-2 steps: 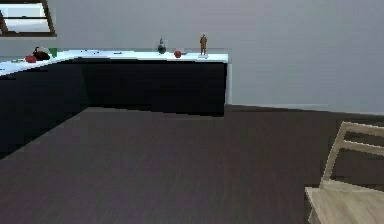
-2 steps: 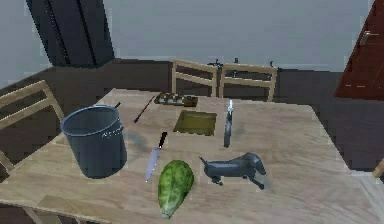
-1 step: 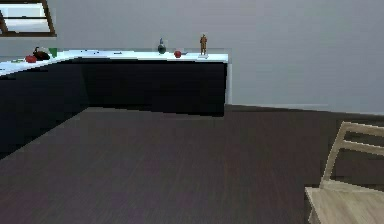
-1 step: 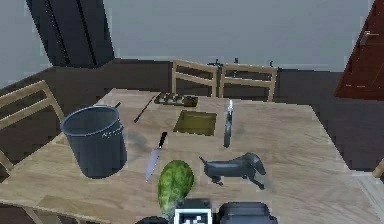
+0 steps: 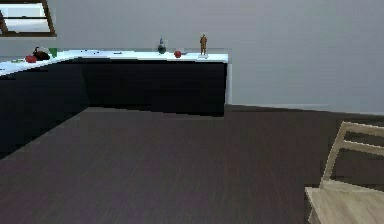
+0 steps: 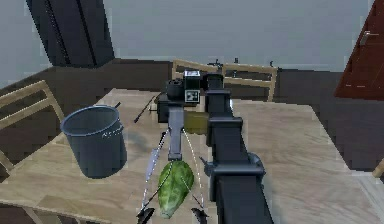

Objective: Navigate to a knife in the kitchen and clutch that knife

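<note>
The pincer [image 6: 172,211] stood at a green lettuce [image 6: 176,186] on the wooden surface [image 6: 300,150], its grip impossible to tell, while a thin dark utensil [image 6: 142,113], possibly the knife, lay beyond the lettuce.

Thin silvery blade-like utensil [image 6: 152,168], dark-handled, lies slanted on table [image 6: 300,150] beside green lump [image 6: 176,185]

The wooden table [image 6: 300,150] carries a grey round container [image 6: 95,140], which stands upright near the arm side view's left, and a green leafy thing [image 6: 176,187] that lies close to the table's near edge. In the forward view the pale L-shaped counter [image 5: 140,57] bears a dark vase [image 5: 161,46], a small red round thing [image 5: 178,54] and a small brown statue [image 5: 203,44] near its right end, and a dark pot [image 5: 40,53] on its left part.
</note>
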{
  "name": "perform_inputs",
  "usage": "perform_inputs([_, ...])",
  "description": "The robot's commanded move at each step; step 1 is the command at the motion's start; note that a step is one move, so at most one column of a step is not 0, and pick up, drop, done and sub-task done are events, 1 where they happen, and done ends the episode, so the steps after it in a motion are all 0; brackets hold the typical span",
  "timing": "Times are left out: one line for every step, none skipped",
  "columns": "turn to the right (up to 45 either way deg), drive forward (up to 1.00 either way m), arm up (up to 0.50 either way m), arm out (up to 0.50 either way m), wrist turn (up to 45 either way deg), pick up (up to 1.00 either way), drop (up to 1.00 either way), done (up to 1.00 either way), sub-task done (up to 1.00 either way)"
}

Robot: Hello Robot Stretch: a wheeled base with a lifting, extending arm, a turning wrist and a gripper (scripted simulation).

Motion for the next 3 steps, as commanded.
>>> perform_inputs([0.0, 0.00, 0.00, 0.00, 45.0, 0.00, 0.00, 0.00, 0.00])
perform_inputs([0.0, 0.00, 0.00, 0.00, 45.0, 0.00, 0.00, 0.00, 0.00])
perform_inputs([0.0, 0.00, 0.00, 0.00, 42.0, 0.00, 0.00, 0.00, 0.00])
